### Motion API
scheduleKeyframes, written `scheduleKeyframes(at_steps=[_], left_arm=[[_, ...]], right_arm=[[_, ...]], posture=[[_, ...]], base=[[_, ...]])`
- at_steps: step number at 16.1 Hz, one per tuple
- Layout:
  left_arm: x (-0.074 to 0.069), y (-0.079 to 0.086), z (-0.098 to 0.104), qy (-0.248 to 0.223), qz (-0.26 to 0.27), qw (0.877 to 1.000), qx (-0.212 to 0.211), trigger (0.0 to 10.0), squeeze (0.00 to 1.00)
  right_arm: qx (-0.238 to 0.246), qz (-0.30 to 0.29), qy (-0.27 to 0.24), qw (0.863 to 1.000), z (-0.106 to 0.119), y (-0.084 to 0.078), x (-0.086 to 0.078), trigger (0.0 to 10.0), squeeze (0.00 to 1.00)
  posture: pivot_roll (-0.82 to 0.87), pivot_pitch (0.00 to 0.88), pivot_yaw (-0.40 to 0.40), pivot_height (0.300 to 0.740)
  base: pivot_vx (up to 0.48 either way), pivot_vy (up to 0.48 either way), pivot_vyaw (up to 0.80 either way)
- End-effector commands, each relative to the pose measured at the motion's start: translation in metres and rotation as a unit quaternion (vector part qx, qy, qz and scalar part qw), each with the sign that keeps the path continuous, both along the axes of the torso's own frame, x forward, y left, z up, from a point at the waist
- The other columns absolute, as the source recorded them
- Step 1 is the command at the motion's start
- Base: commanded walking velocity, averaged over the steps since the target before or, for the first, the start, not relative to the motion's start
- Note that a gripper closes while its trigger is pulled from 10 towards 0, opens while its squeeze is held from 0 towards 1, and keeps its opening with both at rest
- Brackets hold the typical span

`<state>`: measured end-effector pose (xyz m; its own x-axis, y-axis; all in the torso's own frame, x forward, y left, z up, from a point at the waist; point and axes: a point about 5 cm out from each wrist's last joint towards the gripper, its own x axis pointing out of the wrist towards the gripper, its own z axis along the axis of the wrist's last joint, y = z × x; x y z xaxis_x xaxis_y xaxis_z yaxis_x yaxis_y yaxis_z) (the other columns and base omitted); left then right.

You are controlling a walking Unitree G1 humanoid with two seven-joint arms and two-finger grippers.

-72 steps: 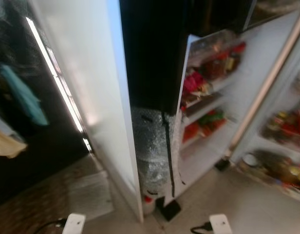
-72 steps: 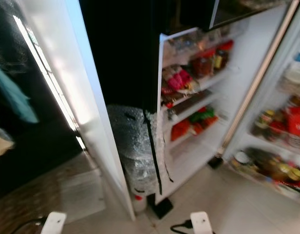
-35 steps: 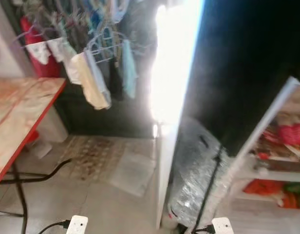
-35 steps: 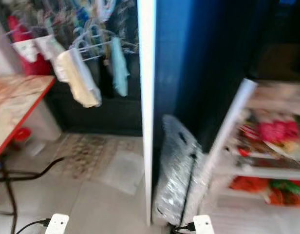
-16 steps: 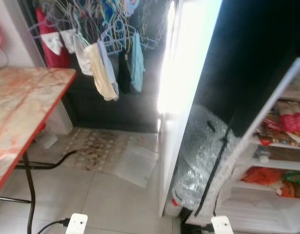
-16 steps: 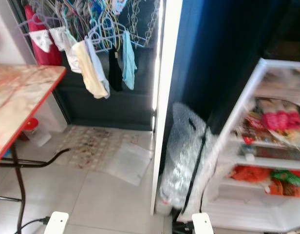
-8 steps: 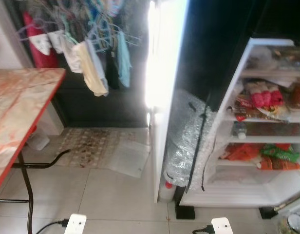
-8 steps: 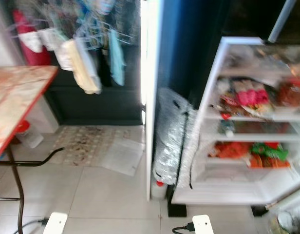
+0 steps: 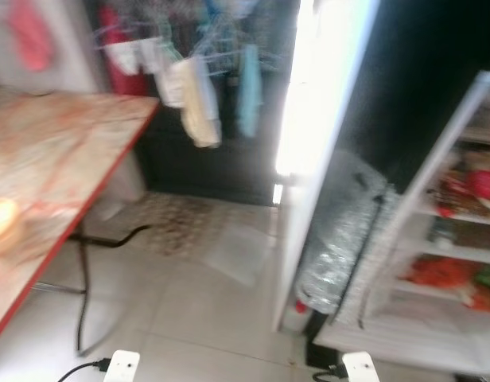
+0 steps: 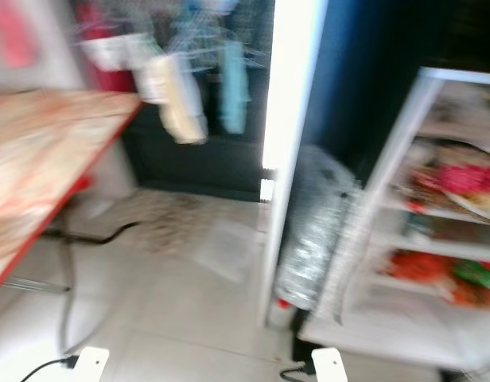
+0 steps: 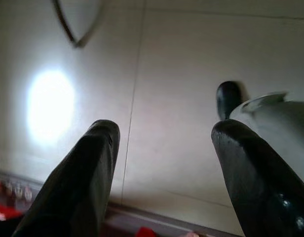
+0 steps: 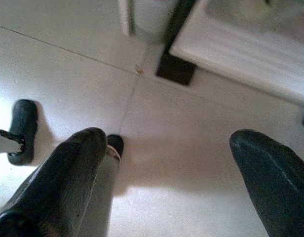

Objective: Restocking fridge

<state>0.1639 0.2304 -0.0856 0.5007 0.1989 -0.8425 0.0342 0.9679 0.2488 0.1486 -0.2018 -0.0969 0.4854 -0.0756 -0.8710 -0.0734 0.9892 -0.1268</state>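
The open fridge stands at the right, its white shelves holding red and green packets (image 9: pixel 468 278). The dark fridge side and a bright white panel (image 9: pixel 324 119) rise beside it. A table with a marbled top and red edge (image 9: pixel 54 183) sits at the left. My left gripper (image 11: pixel 164 163) hangs open over the pale floor tiles, nothing between its fingers. My right gripper (image 12: pixel 169 182) is open too, above the tiles near the base of the fridge.
A bubble-wrapped bundle (image 9: pixel 340 239) leans between the white panel and the fridge. Clothes on hangers (image 9: pixel 197 87) hang at the back. A patterned mat (image 9: pixel 189 227) and the table's legs (image 9: pixel 82 294) lie on the floor.
The whole picture has swung to the left: the table now takes up more of the left side and the fridge has slid toward the right edge. The view is blurred.
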Motion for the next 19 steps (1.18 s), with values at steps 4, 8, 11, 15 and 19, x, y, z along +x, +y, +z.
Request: scheduleKeyframes(at_steps=[4,8,11,15,19], left_arm=[[-0.0016,-0.0017,-0.0012,0.005,-0.003,1.0,0.0,10.0,0.0],[-0.0021,-0.0015,-0.0013,0.006,-0.007,1.0,0.001,10.0,0.0],[-0.0025,-0.0015,-0.0015,0.007,-0.01,1.0,0.001,10.0,0.0],[-0.0028,-0.0013,-0.0016,0.007,-0.008,1.0,0.001,10.0,0.0],[-0.0025,-0.0009,-0.0014,0.006,-0.005,1.0,0.001,10.0,0.0]], right_arm=[[-0.006,0.004,0.009,1.0,-0.0013,-0.0028,-0.0044,10.0,0.0],[-0.006,0.005,0.009,1.0,-0.0015,-0.0024,-0.0049,10.0,0.0],[-0.005,0.004,0.007,1.0,-0.0016,-0.0021,-0.0053,10.0,0.0],[0.007,-0.009,0.002,1.0,-0.0016,-0.0014,-0.0056,10.0,0.0],[0.011,-0.011,0.0,1.0,-0.0015,-0.001,-0.0051,10.0,0.0]], posture=[[-0.11,0.0,-0.006,0.74],[-0.11,0.0,-0.004,0.74],[-0.11,0.0,-0.005,0.74],[-0.11,0.0,-0.006,0.74],[-0.11,0.0,-0.006,0.74]], base=[[0.0,0.0,0.8],[0.0,0.0,0.8],[0.0,0.0,0.8],[0.0,0.0,0.11],[0.0,0.0,0.0]])
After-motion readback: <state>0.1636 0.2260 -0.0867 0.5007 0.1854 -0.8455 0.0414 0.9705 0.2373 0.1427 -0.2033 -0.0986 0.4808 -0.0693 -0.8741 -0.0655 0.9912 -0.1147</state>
